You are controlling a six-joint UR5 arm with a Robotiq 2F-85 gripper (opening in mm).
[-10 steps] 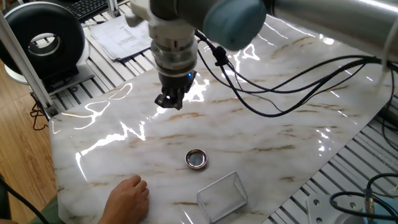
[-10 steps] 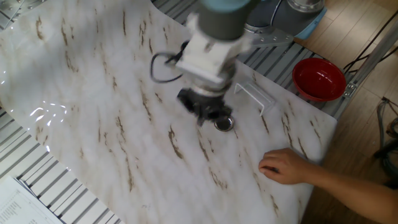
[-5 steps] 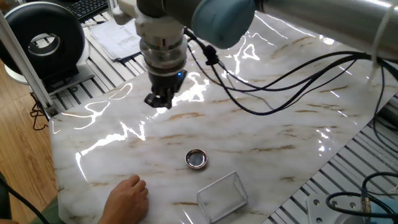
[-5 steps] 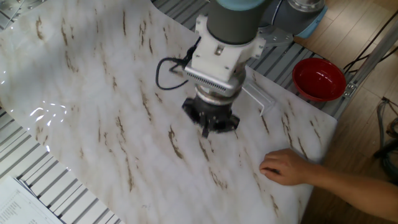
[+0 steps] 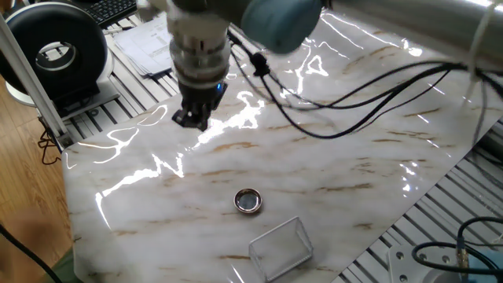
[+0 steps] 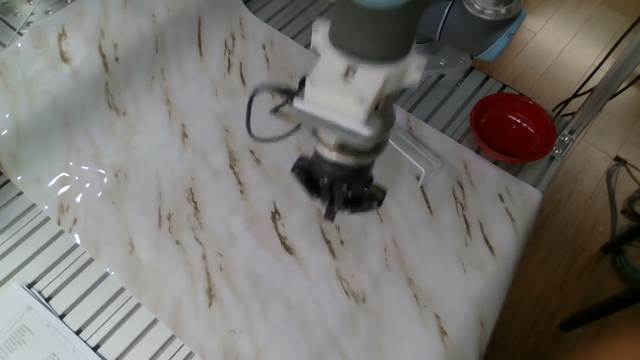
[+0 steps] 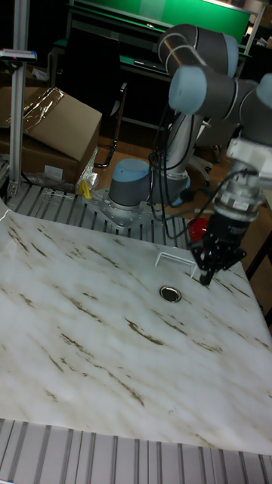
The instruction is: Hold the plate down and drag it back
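Plate [image 5: 247,201]: lies flat on the marble tabletop [image 5: 346,173], just beside a clear plastic tray [image 5: 280,248].
Gripper [image 5: 192,118]: hangs above the tabletop, well apart from the plate, touching nothing.
Fingers: dark, pointing down; gap between them too blurred to tell.
Other fixed view: arm's body hides the plate.

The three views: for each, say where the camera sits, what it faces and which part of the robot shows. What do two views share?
One fixed view: high off one side, facing the plate, tray and gripper.
The other fixed view: high off the opposite side; wrist, red bowl; plate hidden.
Tall fixed view: high above the table edge, facing the whole arm.
Shared: the plate, first and tall views.
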